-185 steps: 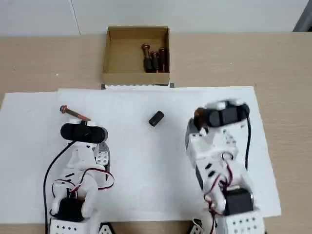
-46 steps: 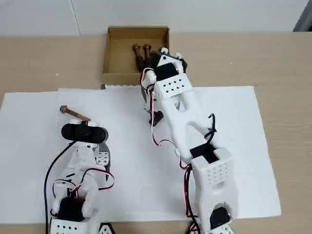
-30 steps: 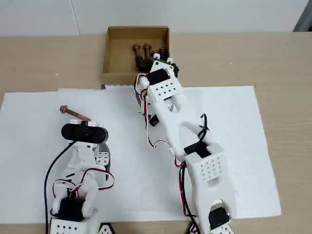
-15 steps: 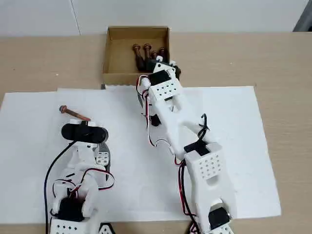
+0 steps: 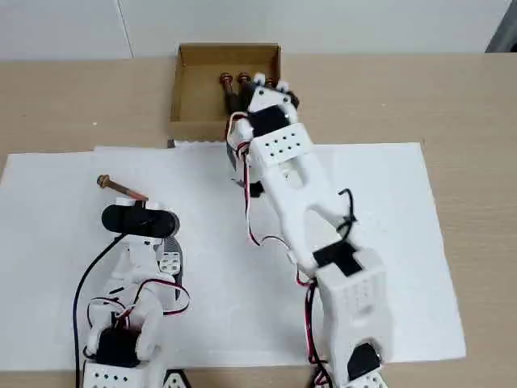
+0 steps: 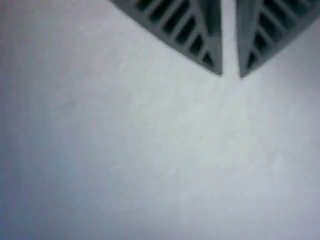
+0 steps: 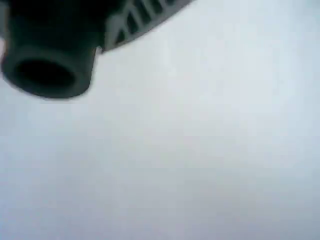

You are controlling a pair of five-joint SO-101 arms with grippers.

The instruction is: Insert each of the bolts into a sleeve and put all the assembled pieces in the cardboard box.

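Right arm [image 5: 283, 162] stretched across the white paper sheet [image 5: 202, 267] toward the open cardboard box [image 5: 229, 129], its claw [image 7: 100, 35] low with the short black cylindrical sleeve [image 7: 47, 70] between its jaws. A glancing or off-centre pinch would likely send the round sleeve rolling. The long copper-coloured bolt [image 5: 121, 186] lies well apart, just ahead of the left claw [image 6: 230, 74], which is pressed nearly together on nothing. Assembled pieces [image 5: 234, 87] crowd the box's right side on the wooden table [image 5: 81, 97]; its front wall stands near the working arm.
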